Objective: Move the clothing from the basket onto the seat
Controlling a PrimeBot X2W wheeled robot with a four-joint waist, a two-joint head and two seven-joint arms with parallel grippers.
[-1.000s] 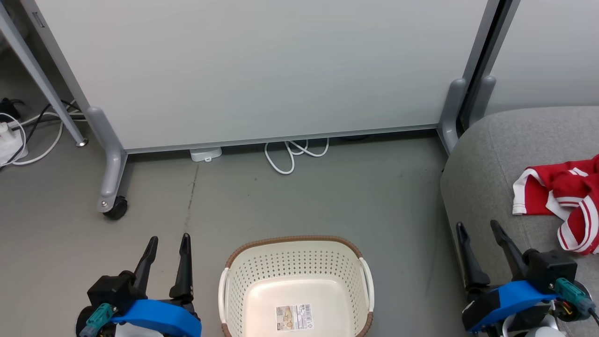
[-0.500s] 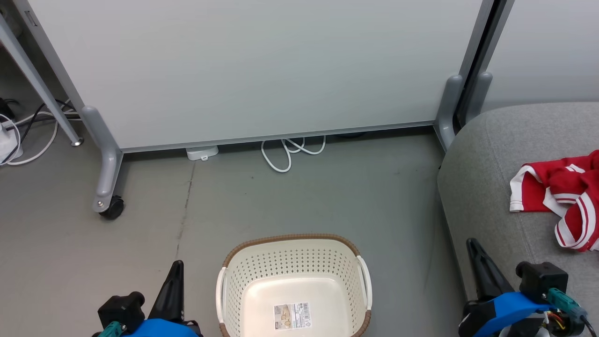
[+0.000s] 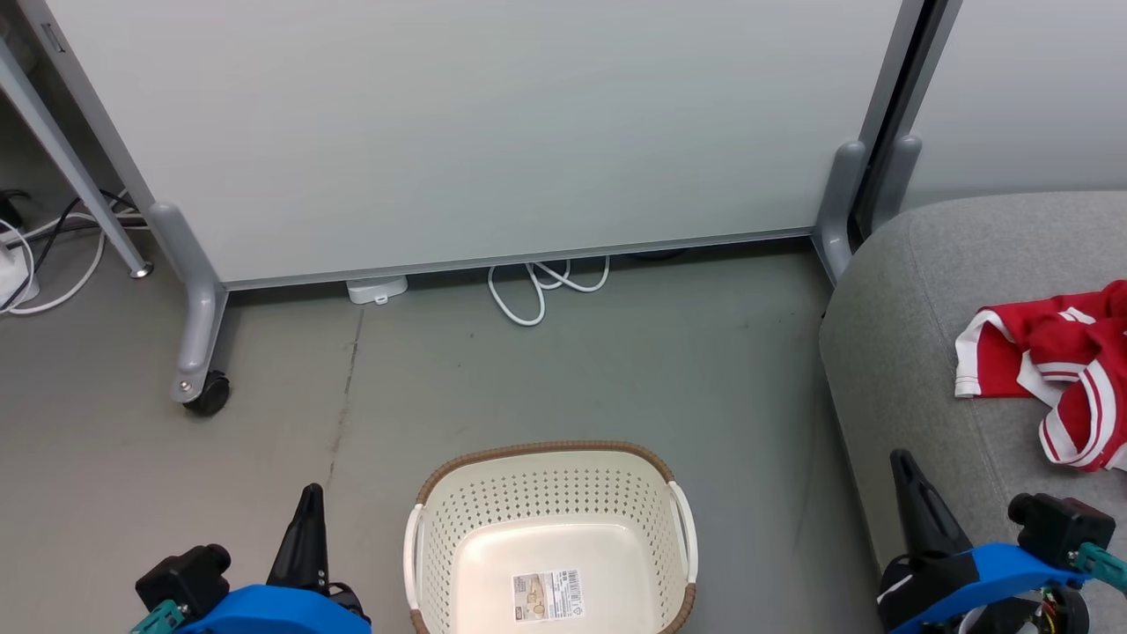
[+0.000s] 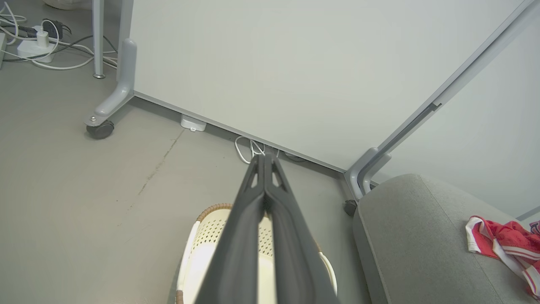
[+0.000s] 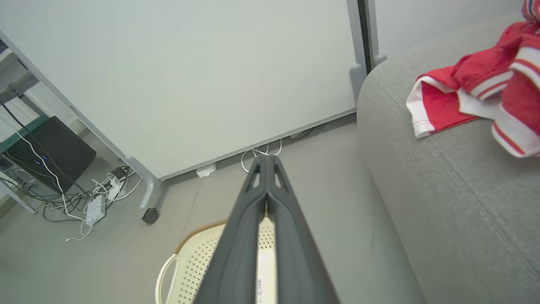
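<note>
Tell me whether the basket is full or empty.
Empty: the basket shows bare floor with its paper label; the clothing lies on the seat.

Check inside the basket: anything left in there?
In the basket, a paper label lies on the otherwise bare floor. Its near end is cut off by the head view's edge, so unchecked.

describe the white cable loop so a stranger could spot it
Find the pale partition panel on the grey floor. Under the middle of its bottom edge lies the white cable loop, thin and curled, unlike the small white box left of it.
</note>
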